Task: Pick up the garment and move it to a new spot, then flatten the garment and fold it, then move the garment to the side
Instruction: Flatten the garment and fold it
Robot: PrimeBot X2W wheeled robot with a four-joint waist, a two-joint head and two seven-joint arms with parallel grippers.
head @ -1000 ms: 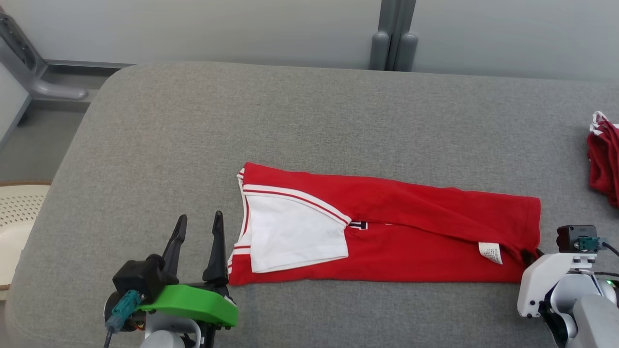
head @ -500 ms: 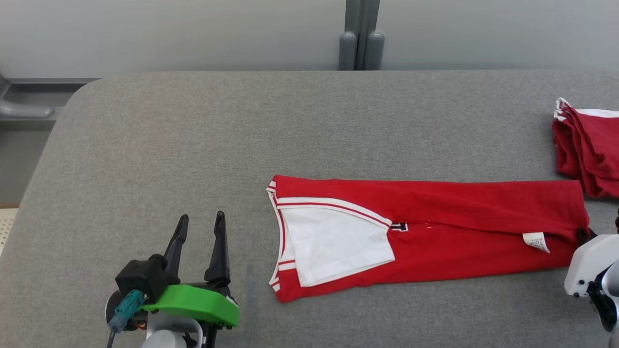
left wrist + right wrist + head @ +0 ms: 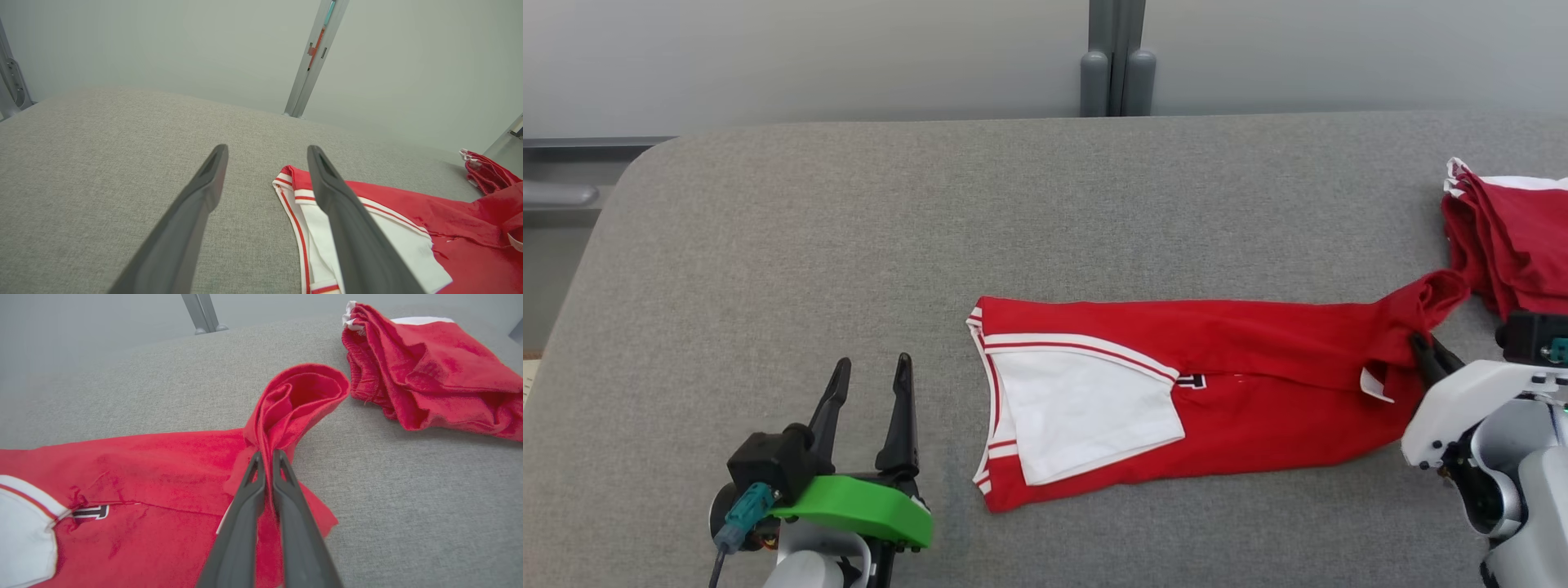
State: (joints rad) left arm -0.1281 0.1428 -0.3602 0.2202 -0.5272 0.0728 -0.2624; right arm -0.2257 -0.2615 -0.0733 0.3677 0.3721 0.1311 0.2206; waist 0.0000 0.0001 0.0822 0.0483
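Right tool point(image 3: 265, 455) is pinched tight on a lifted fold at the right end of the garment point(image 3: 163, 469). The right wrist view shows cloth between the fingers, while the head view half hides this. The rest lies flat on the grey desk point(image 3: 849, 245). Left tool point(image 3: 873, 363) gapes empty near the collar end. A red pile point(image 3: 429, 375) lies just beyond the lifted fold.

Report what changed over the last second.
The right gripper shut on the right end of the red garment and lifted it into a bunched peak near the folded red pile. The head camera also turned. The left gripper stayed open and idle, and the garment's white-trimmed end stayed flat.
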